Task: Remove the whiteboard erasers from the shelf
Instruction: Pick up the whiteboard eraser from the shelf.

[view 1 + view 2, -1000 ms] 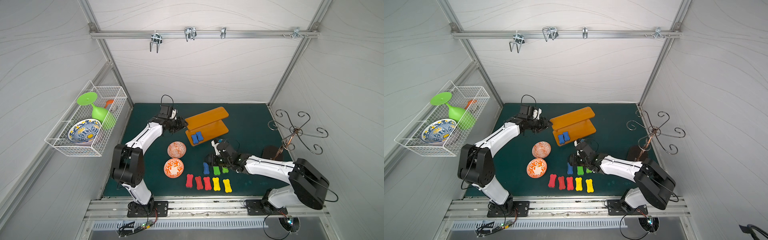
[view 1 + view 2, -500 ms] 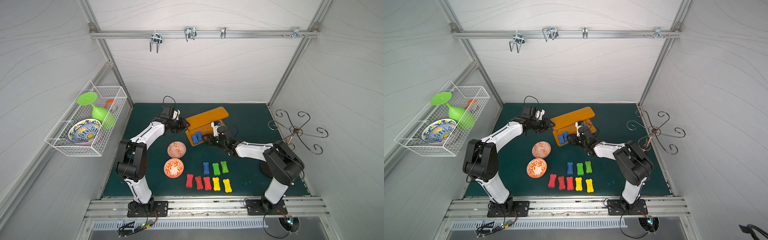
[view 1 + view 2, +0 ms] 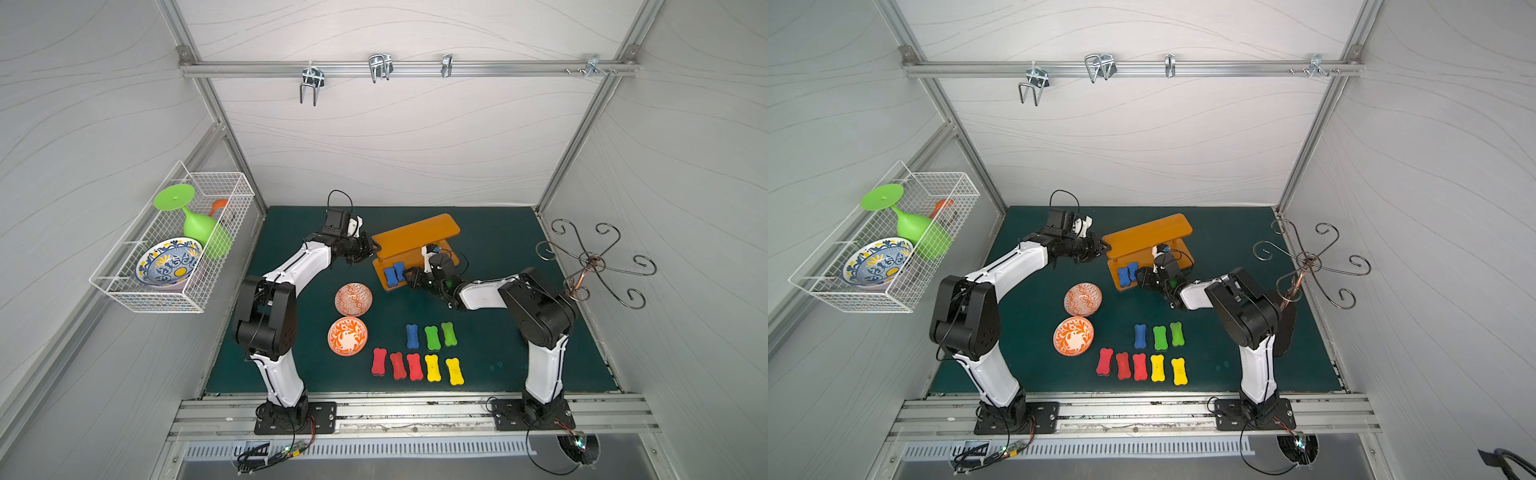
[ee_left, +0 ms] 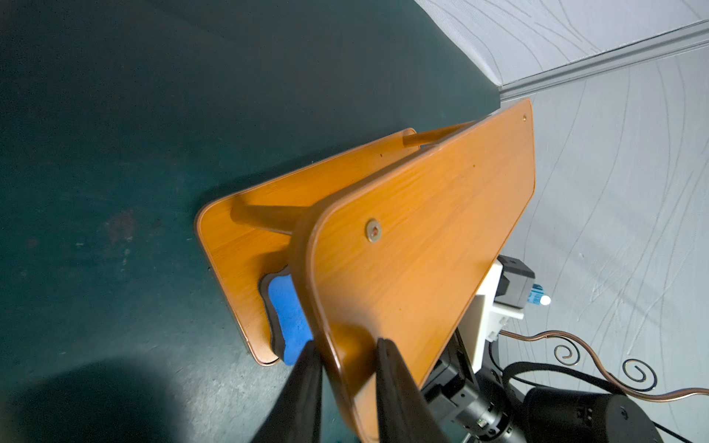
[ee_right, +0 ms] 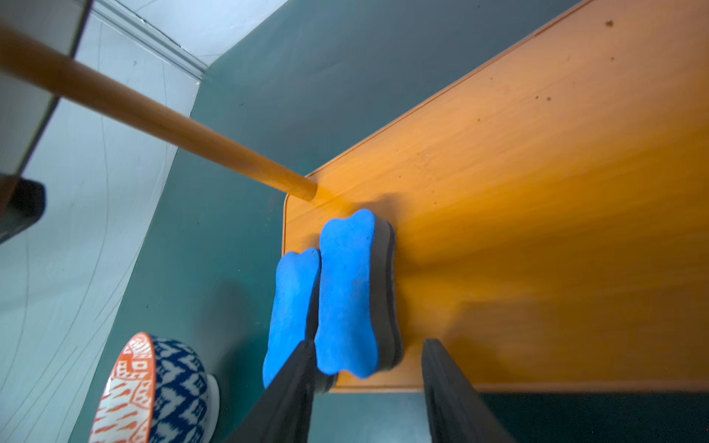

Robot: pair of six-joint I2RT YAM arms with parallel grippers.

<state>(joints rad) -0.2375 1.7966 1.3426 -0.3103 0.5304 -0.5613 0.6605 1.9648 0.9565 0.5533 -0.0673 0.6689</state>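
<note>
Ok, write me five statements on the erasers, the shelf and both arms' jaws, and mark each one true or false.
1. Two blue erasers lie on the shelf's lower board. True.
2. A red eraser sits on the upper board. False: its top is bare.
3. Eight erasers lie on the mat. True.
4. The right jaws are shut on a green eraser. False: they stand open around one blue eraser's end on the shelf.
5. The left jaws straddle the upper board's edge. True.
</note>
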